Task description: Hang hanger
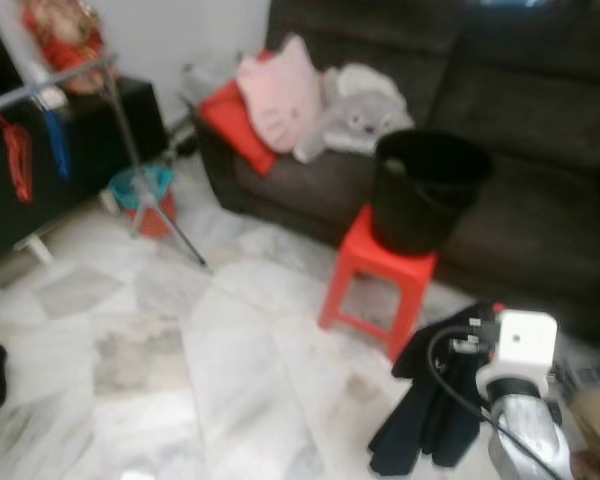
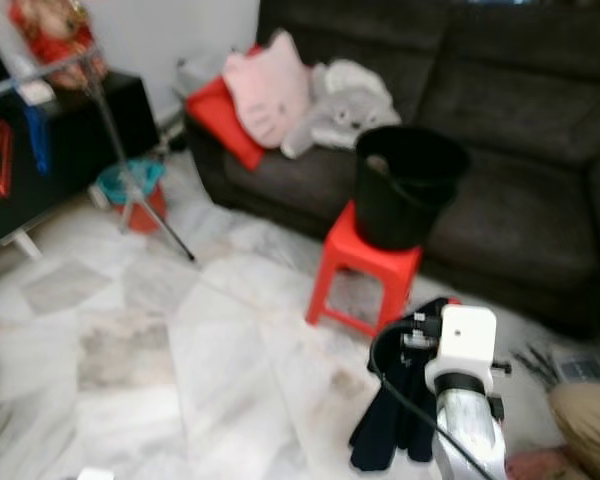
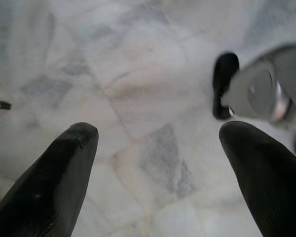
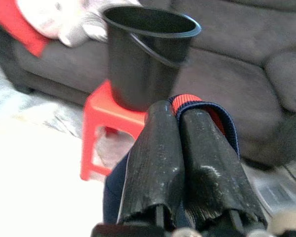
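The right gripper (image 4: 180, 116) is low at the robot's right, in front of the red stool (image 1: 375, 275); its two black fingers (image 4: 155, 158) are pressed together on a dark navy garment (image 1: 430, 410), whose red-lined collar edge wraps the fingertips while the cloth hangs down toward the marble floor (image 1: 220, 360). A black bucket (image 1: 425, 185) stands on the stool, just before the dark sofa (image 1: 540, 130), which holds a red cushion (image 1: 235, 125), a pink cat-face pillow (image 1: 278, 90) and a grey plush toy (image 1: 358, 112). The clothes rack (image 1: 120, 120) stands well apart at the far left, with a red hanger (image 1: 18, 160) and a blue hanger (image 1: 58, 142) on its rail. The left gripper (image 3: 158, 143) points at bare floor, fingers (image 3: 54, 182) spread wide, holding nothing.
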Motion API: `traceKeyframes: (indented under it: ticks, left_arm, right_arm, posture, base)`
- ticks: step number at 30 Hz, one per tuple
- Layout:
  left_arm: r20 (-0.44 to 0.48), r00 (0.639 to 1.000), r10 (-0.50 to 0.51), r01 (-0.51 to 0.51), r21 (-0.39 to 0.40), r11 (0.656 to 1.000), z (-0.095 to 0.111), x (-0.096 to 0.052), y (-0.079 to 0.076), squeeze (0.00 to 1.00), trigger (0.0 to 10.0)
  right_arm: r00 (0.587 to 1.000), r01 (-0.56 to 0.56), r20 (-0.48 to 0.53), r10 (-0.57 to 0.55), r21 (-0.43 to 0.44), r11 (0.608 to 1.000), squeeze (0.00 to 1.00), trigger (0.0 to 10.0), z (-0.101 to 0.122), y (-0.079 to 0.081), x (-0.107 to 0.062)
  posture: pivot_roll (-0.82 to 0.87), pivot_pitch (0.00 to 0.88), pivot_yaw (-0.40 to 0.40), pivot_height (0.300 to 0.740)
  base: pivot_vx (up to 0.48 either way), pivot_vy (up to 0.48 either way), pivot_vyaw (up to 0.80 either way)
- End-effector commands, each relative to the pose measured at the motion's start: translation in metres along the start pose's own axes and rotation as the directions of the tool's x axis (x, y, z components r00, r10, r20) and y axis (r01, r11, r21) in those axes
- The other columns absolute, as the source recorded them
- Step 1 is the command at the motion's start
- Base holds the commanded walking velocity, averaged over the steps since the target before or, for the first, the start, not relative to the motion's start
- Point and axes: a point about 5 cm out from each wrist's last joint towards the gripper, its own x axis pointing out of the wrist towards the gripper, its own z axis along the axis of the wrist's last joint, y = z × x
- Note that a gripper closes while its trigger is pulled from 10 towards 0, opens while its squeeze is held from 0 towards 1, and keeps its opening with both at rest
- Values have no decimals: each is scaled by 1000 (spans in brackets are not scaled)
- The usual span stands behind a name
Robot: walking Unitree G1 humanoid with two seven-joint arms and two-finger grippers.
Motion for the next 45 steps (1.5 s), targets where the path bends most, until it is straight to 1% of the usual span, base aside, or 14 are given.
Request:
traceKeyframes:
  ticks: [1, 18, 24, 29, 34, 36, 41, 45]
  left_arm:
    - [-21, 1000, -13, 13, -6, 1000, -6, -1, -3, 0, 10000]
    - [-15, 1000, -17, 17, -11, 1000, -3, 0, -3, 0, 10000]
    - [-12, 1000, -20, 19, -16, 1000, -2, 0, -3, 0, 10000]
    - [-9, 1000, -19, 18, -19, 1000, -2, 0, -3, 0, 10000]
    - [-9, 1000, -20, 20, -22, 1000, -2, 0, -3, 0, 10000]
    - [-8, 1000, -23, 22, -31, 999, -1, 0, -3, 0, 10000]
    - [-5, 1000, -23, 22, -44, 999, 0, 0, -4, 0, 10000]
    - [8, 1000, -26, 27, -72, 997, 0, 0, -4, 0, 10000]
  right_arm:
    - [999, 10, 42, -10, -2, 1000, 0, 10000, 11, -3, 2]
    - [999, -1, 46, 1, 8, 1000, 0, 10000, 16, 2, 10]
    - [999, 4, 37, -4, 12, 1000, 0, 10000, 14, 2, 13]
    - [1000, 7, 13, -7, 8, 1000, 0, 10000, 8, 2, 17]
    - [1000, 3, -26, -3, 12, 1000, 0, 10000, -1, 2, 20]
    - [995, 38, -96, -33, 45, 998, 0, 10000, -20, -4, 31]
    - [994, 43, -102, -39, 39, 998, 0, 10000, -23, -6, 36]
    - [997, 46, -70, -43, 43, 998, 0, 10000, -15, -7, 41]
  posture:
    - [41, 0, -3, 732]
    - [51, 0, -15, 732]
    - [50, 0, -15, 732]
    - [50, 0, -13, 732]
    - [50, 0, -13, 732]
    - [48, 0, -9, 732]
    - [56, 0, -11, 732]
    - [52, 0, -10, 732]
  base:
    - [0, 0, 800]
    - [0, 0, 800]
    - [0, 0, 800]
    - [0, 0, 765]
    - [0, 0, 0]
    - [0, 0, 0]
    - [0, 0, 0]
    - [0, 0, 0]
